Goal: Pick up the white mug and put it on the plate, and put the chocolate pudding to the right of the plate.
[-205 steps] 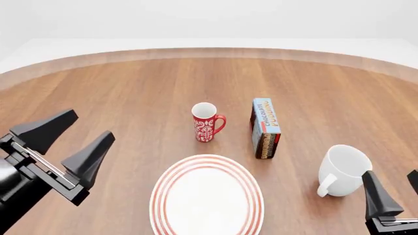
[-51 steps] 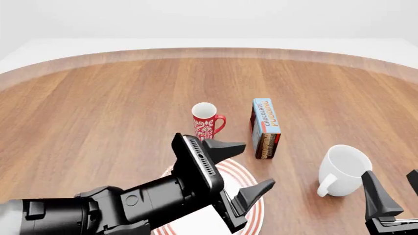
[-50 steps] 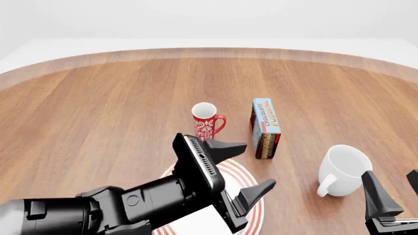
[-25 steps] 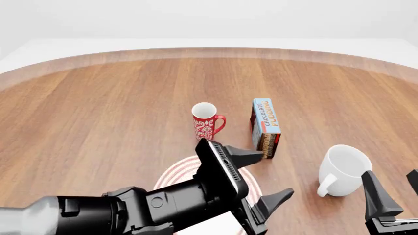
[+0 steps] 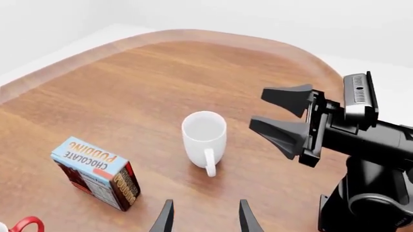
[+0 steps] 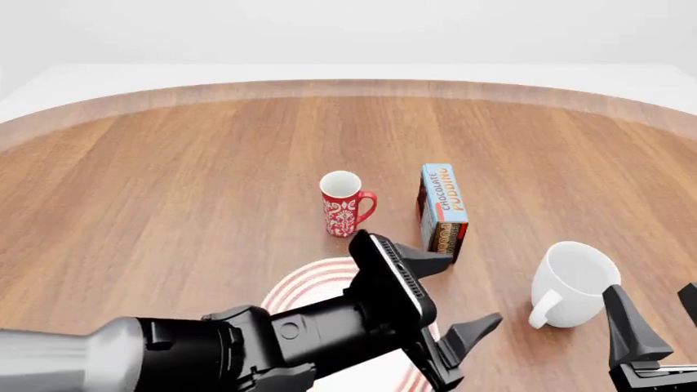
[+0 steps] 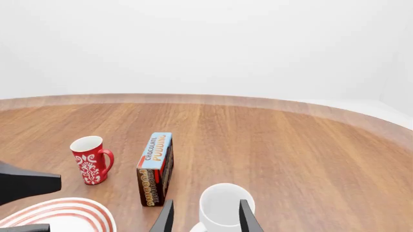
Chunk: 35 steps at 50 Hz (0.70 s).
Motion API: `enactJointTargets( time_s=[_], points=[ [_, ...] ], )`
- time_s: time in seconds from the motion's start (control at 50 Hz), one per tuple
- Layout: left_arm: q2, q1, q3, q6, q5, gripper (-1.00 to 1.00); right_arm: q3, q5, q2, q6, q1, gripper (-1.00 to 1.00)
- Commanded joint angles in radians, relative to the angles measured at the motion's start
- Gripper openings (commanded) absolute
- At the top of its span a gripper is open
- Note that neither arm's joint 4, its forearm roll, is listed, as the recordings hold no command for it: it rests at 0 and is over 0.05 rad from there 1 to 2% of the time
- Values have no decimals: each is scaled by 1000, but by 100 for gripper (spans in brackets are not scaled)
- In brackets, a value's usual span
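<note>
In the front view the left gripper [image 6: 452,296] reaches across above the plate [image 6: 292,287], its two dark fingers spread wide with nothing between them; one fingertip lies near the base of the chocolate pudding [image 6: 443,211] and the other points toward the white mug [image 6: 573,282], touching neither. The plate, with red rings round its rim, is mostly covered by the left arm. The pudding carton lies on its long side beyond the plate and a little to its right, the red mug [image 6: 344,202] just left of the carton. The white mug stands upright well to the right of the plate, its handle turned toward the near edge of the table [image 6: 163,180]. The right gripper [image 6: 659,322] shows only as two dark fingertips at the lower right corner, set apart, just near the mug and holding nothing. In the left wrist view the left gripper [image 5: 205,216] frames the white mug [image 5: 204,140] ahead of its parted fingertips, still clear of it; the pudding [image 5: 96,171] lies beside it, and the right gripper [image 5: 279,114] stands beyond the mug with its fingers splayed. In the right wrist view the right gripper [image 7: 205,216] sits beside the white mug [image 7: 223,205], fingertips apart; whether they touch it cannot be told. The pudding [image 7: 155,167], red mug [image 7: 91,159] and plate [image 7: 71,212] lie beyond.
</note>
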Motion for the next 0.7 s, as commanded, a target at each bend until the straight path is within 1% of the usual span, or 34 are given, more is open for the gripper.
enactJointTargets(
  time_s=[0.02,0.38,0.7],
  points=[
    [44,4,-43,2,18,100,0,0,0,0,0,100],
    [87,-25,-96,4,55,100,0,0,0,0,0,100],
    [128,-28,-141,10,81,100,0,0,0,0,0,100]
  ],
)
